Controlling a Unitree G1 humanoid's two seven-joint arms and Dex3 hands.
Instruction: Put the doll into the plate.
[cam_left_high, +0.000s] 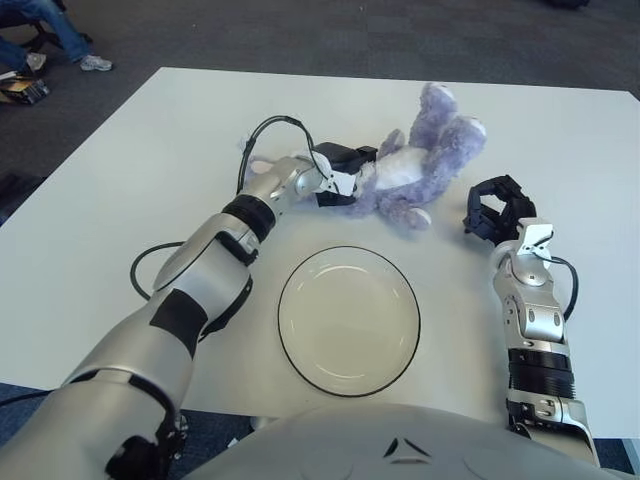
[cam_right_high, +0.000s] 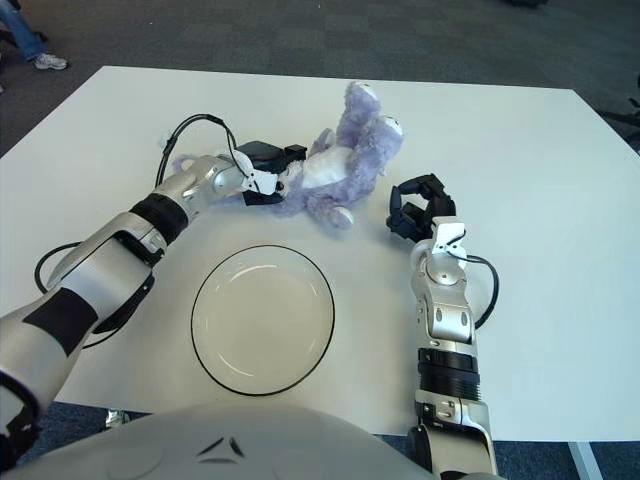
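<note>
The left hand (cam_right_high: 262, 170) grips a purple doll (cam_right_high: 335, 165) lying on the white tabletop (cam_right_high: 520, 150). An empty plate (cam_right_high: 262, 318) sits nearer. The right hand (cam_right_high: 415, 210), fingers curled, shows right of the doll.

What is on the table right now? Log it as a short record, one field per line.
doll: purple plush bear lying on the white table, beyond the plate
plate: white with dark rim, empty, near the table's front edge
left hand: at the bear's left side, fingers closed on it
right hand: right of the bear, apart from it, holding nothing, fingers curled
task state: bear not yet in the plate
background: a seated person's legs at the far left
</note>
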